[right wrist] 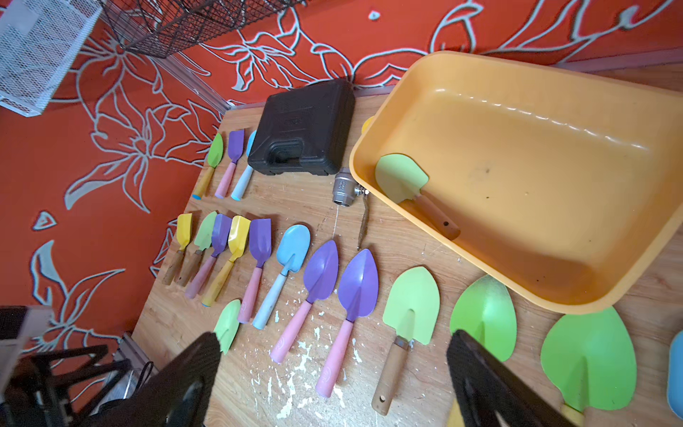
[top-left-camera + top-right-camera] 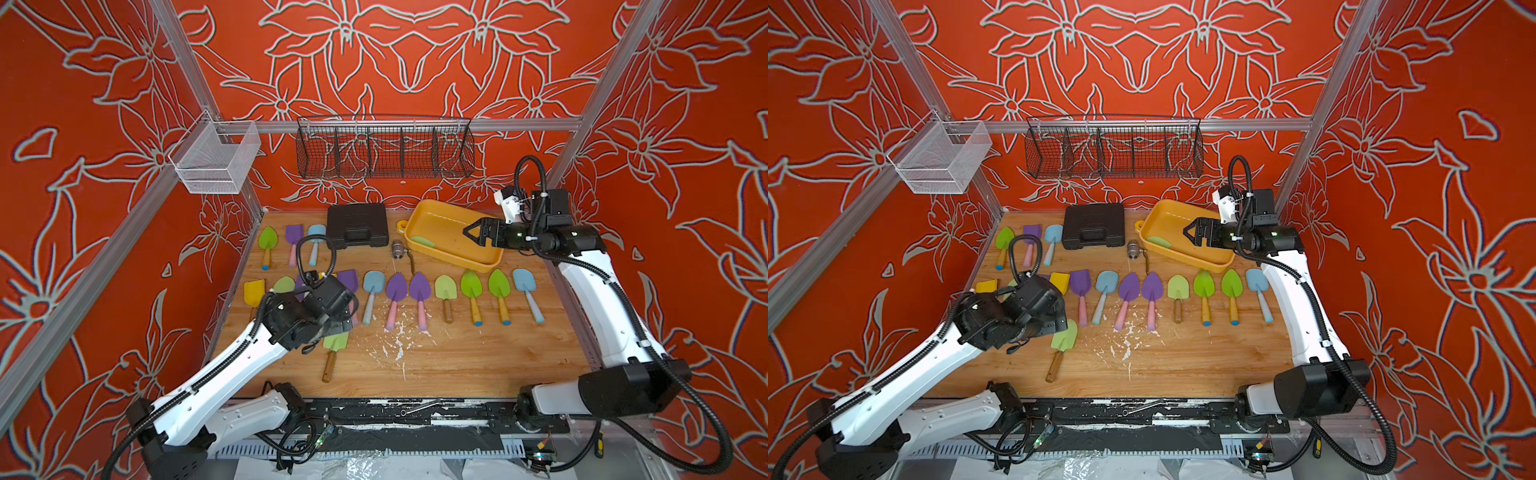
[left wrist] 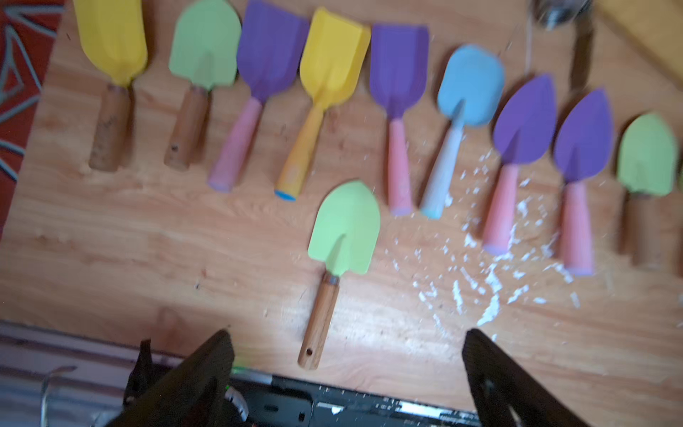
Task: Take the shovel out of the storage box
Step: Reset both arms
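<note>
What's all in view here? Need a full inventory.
storage box: one, yellow-orange, table's back right
shovel in box: one, light green, wooden handle
shovels on table: sixteen, green, purple, blue, yellow; three at back, twelve in a row, one in front
case: one, black, back middle
valve: one, metal, beside storage box
wire basket: one, black, back rail
mesh basket: one, white, left rail
table: one, wooden
left gripper: open, above front shovel
right gripper: open, above storage box

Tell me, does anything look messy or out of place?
Yes. One pale green shovel lies alone, apart from the tidy row of shovels. White flecks are scattered on the wooden table beside it.
</note>
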`<action>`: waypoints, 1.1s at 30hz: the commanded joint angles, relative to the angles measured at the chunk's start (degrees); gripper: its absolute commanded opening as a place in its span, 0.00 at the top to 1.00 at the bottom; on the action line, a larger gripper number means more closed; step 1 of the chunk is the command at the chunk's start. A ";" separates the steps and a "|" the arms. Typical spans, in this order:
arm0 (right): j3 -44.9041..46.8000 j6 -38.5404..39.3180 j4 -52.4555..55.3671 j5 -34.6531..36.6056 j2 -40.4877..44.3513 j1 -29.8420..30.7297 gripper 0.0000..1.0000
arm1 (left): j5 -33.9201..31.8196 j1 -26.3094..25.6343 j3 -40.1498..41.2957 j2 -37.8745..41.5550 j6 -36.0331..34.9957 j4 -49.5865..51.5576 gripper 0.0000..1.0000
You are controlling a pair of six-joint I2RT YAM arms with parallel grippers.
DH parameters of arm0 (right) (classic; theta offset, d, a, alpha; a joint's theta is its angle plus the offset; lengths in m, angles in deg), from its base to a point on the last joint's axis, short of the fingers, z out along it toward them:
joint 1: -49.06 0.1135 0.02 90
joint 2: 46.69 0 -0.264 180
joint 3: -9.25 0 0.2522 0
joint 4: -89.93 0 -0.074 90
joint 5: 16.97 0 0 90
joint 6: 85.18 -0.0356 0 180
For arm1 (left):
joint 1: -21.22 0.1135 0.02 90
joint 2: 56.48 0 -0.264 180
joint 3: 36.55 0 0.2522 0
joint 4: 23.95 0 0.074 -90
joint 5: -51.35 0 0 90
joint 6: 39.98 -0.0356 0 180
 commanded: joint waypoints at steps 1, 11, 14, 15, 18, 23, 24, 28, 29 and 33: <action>3.63 1.01 -2.33 6.87 3.35 -0.27 0.02 | -3.25 4.66 -2.74 -0.85 -10.88 -9.42 0.03; 38.77 3.36 -30.53 34.07 19.64 -0.36 0.02 | -0.91 27.45 13.76 -4.26 -30.63 -49.90 0.03; 48.83 5.48 -41.32 37.17 20.32 -0.49 0.02 | 2.28 33.05 20.91 -3.42 -33.67 -58.69 0.03; 50.33 6.25 -43.06 37.89 19.72 -0.45 0.02 | 2.63 34.04 23.10 -2.90 -35.07 -60.82 0.03; 56.10 8.57 -51.84 39.51 19.99 -0.45 0.02 | 3.98 35.43 32.62 0.77 -40.25 -70.48 0.03; 63.80 12.86 -63.20 41.06 18.47 -0.44 0.02 | 9.61 37.53 45.01 3.63 -44.57 -84.40 0.03; 64.98 13.16 -65.00 40.73 17.99 -0.49 0.02 | 10.20 37.55 46.14 2.86 -44.96 -85.50 0.03; 69.15 12.94 -73.75 40.35 16.22 -0.60 0.02 | 10.99 37.58 49.40 -1.30 -45.29 -90.36 0.03; 69.75 13.21 -75.93 38.90 15.09 -0.53 0.02 | 11.97 37.56 50.28 -2.03 -46.02 -92.79 0.03; 69.01 15.83 -81.78 34.99 7.99 -0.58 0.02 | 15.54 37.83 51.64 -4.44 -46.31 -97.73 0.03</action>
